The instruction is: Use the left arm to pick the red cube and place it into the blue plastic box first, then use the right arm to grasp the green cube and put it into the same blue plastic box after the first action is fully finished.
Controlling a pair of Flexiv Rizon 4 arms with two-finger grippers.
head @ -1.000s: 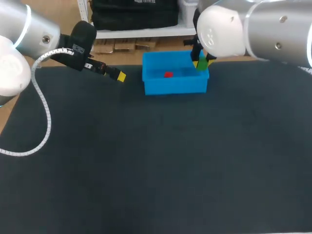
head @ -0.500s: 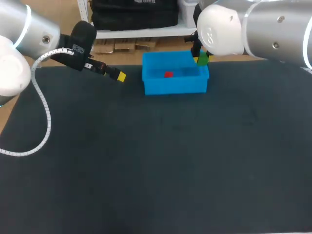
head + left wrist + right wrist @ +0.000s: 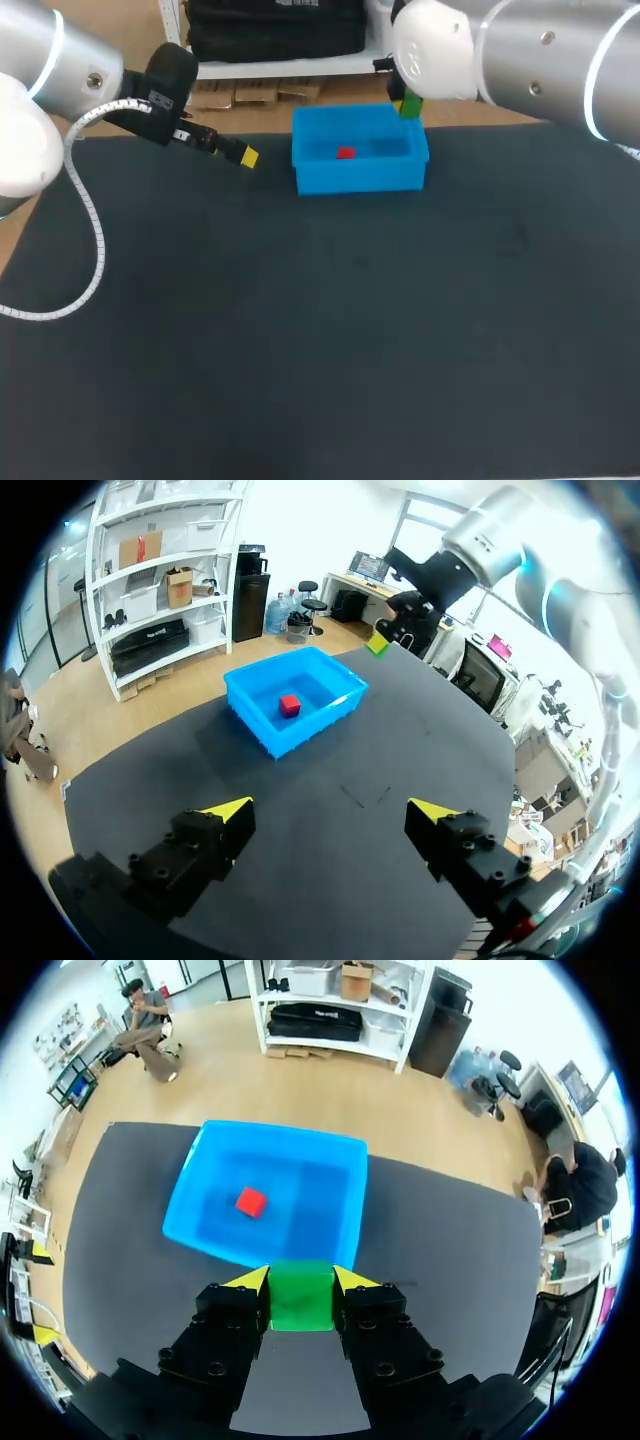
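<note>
Upper right of head view: R end effector (image 3: 408, 104) clamps green cube (image 3: 410, 107) between both yellow tips, hanging over the far-right corner of blue plastic box (image 3: 360, 178).
Red cube (image 3: 345, 153): lies inside the box, left of middle, well apart from the green one. 1st half of task looks done.
L end effector (image 3: 331, 810): spread wide, empty, parked upper left of head view, well apart from the box. Clash w/ the other looks unlikely.
Main risk: letting go too early. R wrist view puts the green cube about over the box wall nearest the fingers, not clearly over the box floor. Released there, it could clip the rim & tip outward onto the worktop (image 3: 320, 330).
2nd risk: lowering w/o moving inward first. A finger or cube edge could catch the wall & shove or tilt the box, which looks light.
Grip: cube sits right at the tips, so margin is prob. thin. A jolt could twist it loose.
Height: a drop from up here may bounce the cube out, as the walls look low.
</note>
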